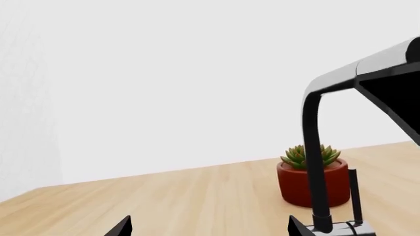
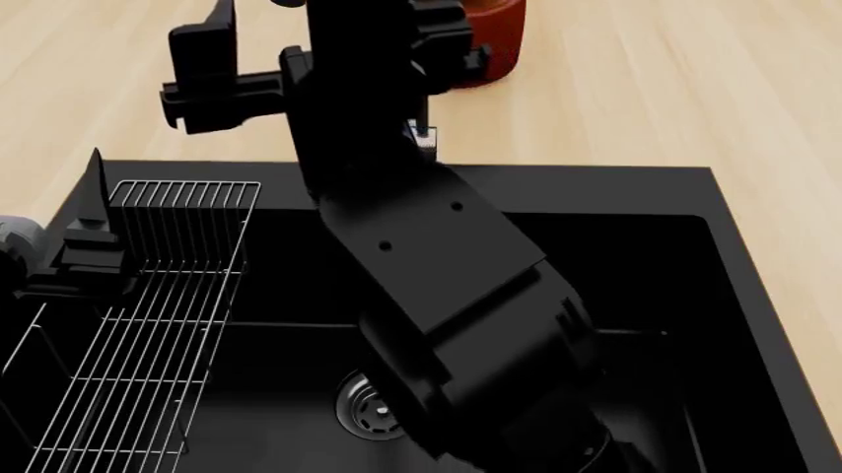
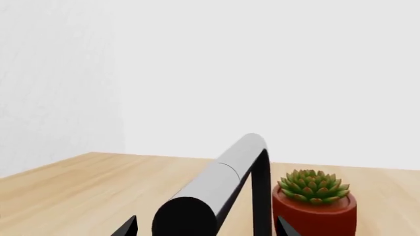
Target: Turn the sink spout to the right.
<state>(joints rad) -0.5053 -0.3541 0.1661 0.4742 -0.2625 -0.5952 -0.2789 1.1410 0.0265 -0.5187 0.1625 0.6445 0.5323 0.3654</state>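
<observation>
The sink spout (image 1: 314,147) is a thin black tube that rises from a grey faucet body (image 1: 343,229) and bends over into a horizontal arm. In the right wrist view the spout's round end (image 3: 187,216) points at the camera. My right gripper (image 3: 204,228) is open, one fingertip on each side of that end, apart from it. My right arm (image 2: 435,286) hides the spout in the head view. My left gripper (image 1: 210,229) is open and empty, left of the spout, over the rack side of the black sink (image 2: 618,182).
A red pot with a succulent (image 1: 315,184) stands on the wooden counter behind the faucet, also seen in the head view (image 2: 498,39). A short black lever rod (image 1: 354,196) stands beside the spout. A silver wire rack (image 2: 158,296) lies over the sink's left. The steel drain (image 2: 366,404) shows.
</observation>
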